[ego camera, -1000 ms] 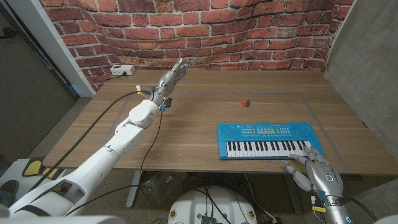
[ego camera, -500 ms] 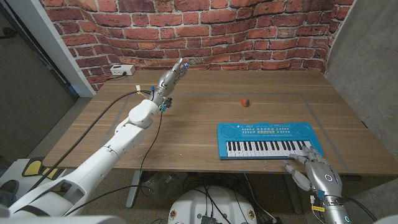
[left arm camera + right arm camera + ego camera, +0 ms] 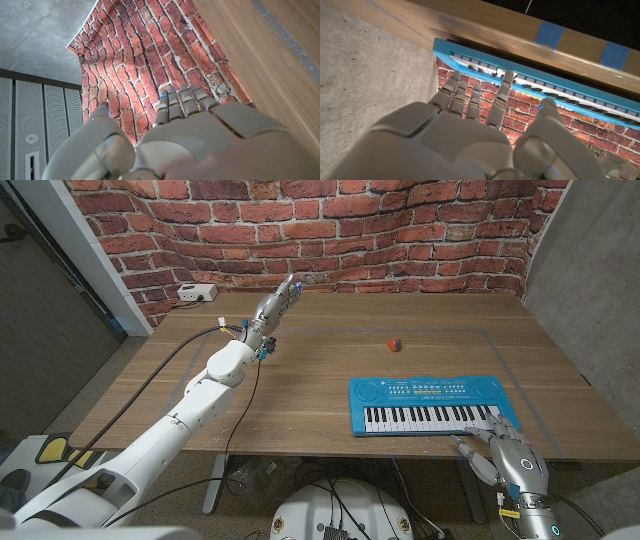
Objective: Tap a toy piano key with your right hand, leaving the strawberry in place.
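A blue toy piano (image 3: 428, 406) with white and black keys lies on the table's right front. My right hand (image 3: 503, 450) is at the table's front edge, its fingers spread and reaching the keyboard's right end; in the right wrist view one fingertip (image 3: 507, 76) is at the piano's (image 3: 485, 67) front edge. I cannot tell whether a key is pressed. The small red strawberry (image 3: 394, 343) sits on the table beyond the piano. My left hand (image 3: 277, 303) is held up at the far left of the table, fingers straight and holding nothing (image 3: 182, 102).
A white power box (image 3: 196, 293) with a cable sits at the table's far left corner. A brick wall (image 3: 330, 230) backs the table. Blue tape marks (image 3: 550, 32) are on the table's front edge near the piano.
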Controlling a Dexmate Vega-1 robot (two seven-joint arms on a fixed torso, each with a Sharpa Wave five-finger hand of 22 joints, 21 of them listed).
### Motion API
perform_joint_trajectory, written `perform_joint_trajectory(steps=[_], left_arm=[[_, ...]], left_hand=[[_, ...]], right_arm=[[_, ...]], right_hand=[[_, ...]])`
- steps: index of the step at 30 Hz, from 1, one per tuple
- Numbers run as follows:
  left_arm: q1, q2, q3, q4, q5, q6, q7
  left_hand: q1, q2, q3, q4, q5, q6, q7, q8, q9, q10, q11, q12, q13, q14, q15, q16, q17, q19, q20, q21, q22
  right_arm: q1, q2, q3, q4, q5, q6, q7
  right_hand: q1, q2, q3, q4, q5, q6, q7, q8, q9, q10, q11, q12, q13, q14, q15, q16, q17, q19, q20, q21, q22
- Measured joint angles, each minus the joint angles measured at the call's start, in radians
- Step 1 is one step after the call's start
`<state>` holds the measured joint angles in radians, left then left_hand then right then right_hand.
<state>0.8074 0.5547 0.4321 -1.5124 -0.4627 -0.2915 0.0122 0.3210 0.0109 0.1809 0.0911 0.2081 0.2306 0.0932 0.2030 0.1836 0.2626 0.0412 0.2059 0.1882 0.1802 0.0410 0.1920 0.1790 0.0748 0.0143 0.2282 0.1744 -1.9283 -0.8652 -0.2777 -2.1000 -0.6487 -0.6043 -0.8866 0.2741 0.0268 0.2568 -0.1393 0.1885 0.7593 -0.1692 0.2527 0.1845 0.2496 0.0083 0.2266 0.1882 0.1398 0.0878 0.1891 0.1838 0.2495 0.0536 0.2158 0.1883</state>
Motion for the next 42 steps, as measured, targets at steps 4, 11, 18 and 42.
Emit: perform_joint_trajectory(steps=[4,11,18,42], left_arm=[[-0.003,-0.003,0.0,0.005,-0.001,-0.001,-0.004],[-0.005,-0.004,0.002,0.01,-0.003,-0.007,-0.007],[-0.005,-0.004,0.001,0.013,-0.004,-0.016,-0.01],[-0.016,0.0,-0.003,0.015,-0.01,-0.015,-0.021]], left_hand=[[0.013,-0.008,0.0,0.0,0.0,0.0,0.0,0.0,0.0,0.0,0.0,0.0,0.0,0.0,0.0,0.0,0.0,0.0,0.0,0.0,0.0],[0.013,-0.007,0.0,0.0,0.0,0.0,0.0,0.0,0.0,0.0,0.0,0.0,0.0,0.0,0.0,0.0,0.0,0.0,0.0,-0.006,0.0],[0.013,-0.007,-0.004,-0.004,0.0,0.0,0.0,0.0,0.0,0.0,0.0,0.0,0.0,0.0,0.0,0.0,0.0,0.0,0.0,-0.008,0.0],[0.012,-0.006,-0.008,0.0,0.0,0.0,0.0,-0.004,0.0,0.0,0.0,0.0,0.0,0.0,0.0,0.0,0.0,0.0,0.0,-0.008,0.005]], right_arm=[[0.001,-0.006,-0.006,-0.004,-0.001,-0.011,-0.002],[0.002,-0.015,-0.014,-0.012,-0.004,-0.025,-0.005],[0.003,-0.022,-0.018,-0.018,-0.005,-0.032,-0.014],[-0.019,-0.019,0.015,-0.084,-0.044,-0.056,-0.051]], right_hand=[[0.0,0.0,0.0,0.0,0.0,0.009,-0.005,-0.003,-0.002,0.0,0.0,0.0,0.0,0.006,0.001,0.0,0.0,0.0,0.0,0.0,0.0],[0.0,0.0,0.004,-0.004,0.0,0.014,-0.004,-0.004,-0.002,0.009,-0.001,0.0,0.0,0.009,-0.002,0.0,0.0,0.006,0.006,0.0,0.0],[0.005,0.005,0.007,-0.001,-0.004,-0.008,-0.011,-0.013,0.003,0.016,-0.005,0.0,0.0,0.02,-0.005,0.0,0.0,0.006,0.006,0.0,0.0],[0.005,0.005,0.007,-0.001,-0.004,-0.038,-0.01,-0.037,0.001,0.049,0.017,0.015,0.0,0.053,-0.023,0.0,0.0,0.03,-0.006,0.008,0.0]])
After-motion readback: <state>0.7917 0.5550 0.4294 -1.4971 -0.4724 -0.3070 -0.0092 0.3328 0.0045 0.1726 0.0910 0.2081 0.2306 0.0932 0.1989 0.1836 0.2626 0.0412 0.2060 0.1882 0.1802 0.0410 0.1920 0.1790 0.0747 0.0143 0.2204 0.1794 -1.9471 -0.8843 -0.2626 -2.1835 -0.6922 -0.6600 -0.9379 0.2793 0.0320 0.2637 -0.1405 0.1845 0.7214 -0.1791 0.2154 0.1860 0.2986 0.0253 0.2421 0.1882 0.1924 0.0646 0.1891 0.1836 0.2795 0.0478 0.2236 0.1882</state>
